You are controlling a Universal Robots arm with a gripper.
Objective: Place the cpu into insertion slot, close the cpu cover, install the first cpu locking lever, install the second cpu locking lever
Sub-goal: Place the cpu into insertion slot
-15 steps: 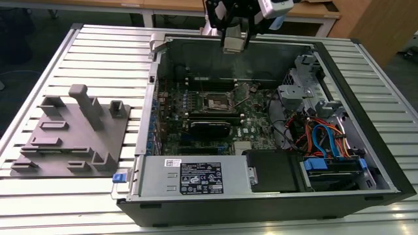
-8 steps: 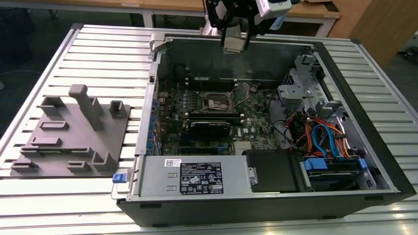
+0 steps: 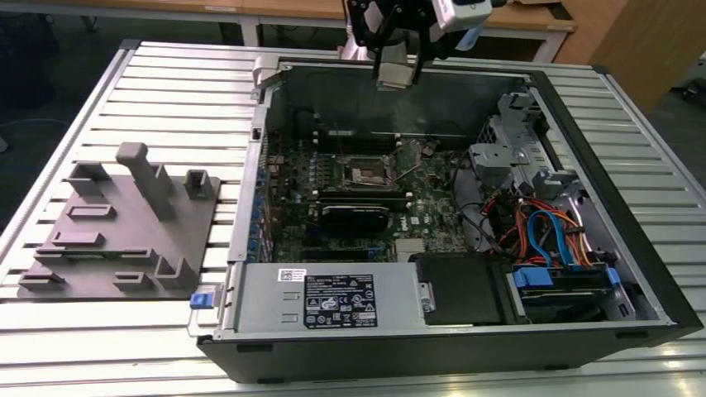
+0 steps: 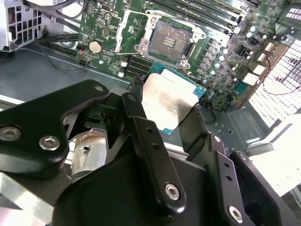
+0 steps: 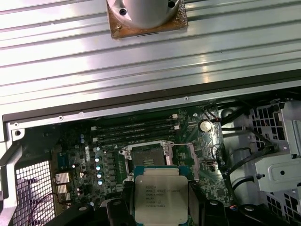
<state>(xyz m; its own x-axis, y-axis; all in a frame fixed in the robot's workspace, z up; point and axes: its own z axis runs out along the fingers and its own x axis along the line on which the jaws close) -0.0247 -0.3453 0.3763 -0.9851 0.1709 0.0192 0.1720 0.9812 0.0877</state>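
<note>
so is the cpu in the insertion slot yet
Out: the hand holds the cpu clear of the board; the insertion slot sits bare, contacts showing.

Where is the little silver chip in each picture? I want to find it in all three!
Exterior view: the cpu hangs in the hand, high above the computer case's back wall.
Second wrist view: the cpu is gripped between the hand's black fingers.
First wrist view: the cpu is the silver square in front of the socket.
Shared landmark: the insertion slot, empty on the green board.
</note>
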